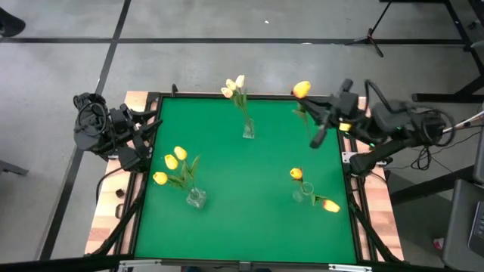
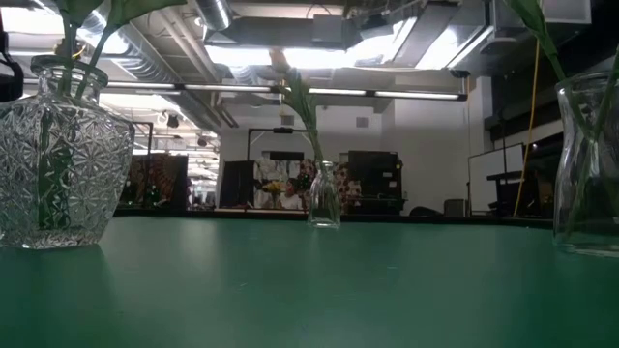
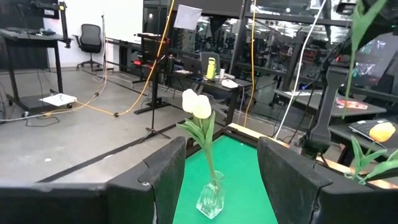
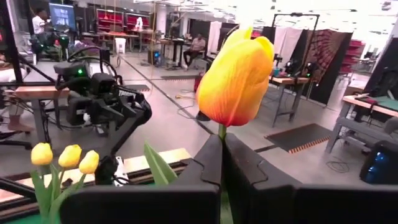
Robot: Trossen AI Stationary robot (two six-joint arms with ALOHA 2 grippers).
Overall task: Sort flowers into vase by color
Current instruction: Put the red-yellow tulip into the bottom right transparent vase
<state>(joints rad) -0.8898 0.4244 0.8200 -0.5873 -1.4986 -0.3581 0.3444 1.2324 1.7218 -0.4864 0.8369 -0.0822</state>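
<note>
**Orange tulip pinched above the table's far right edge**

Orange tulip (image 4: pixel 236 73) stands upright in the right gripper (image 1: pixel 311 111), whose fingers are clamped on its stem near the green table's (image 1: pixel 249 219) far right edge. The left gripper (image 1: pixel 155 126) waits at the left edge, fingers spread and empty. Bare green mat lies between the three vases.

Right gripper (image 1: pixel 308 107) holds an orange tulip (image 1: pixel 302 89) above the table (image 1: pixel 242 189).

No legible text anywhere.
</note>
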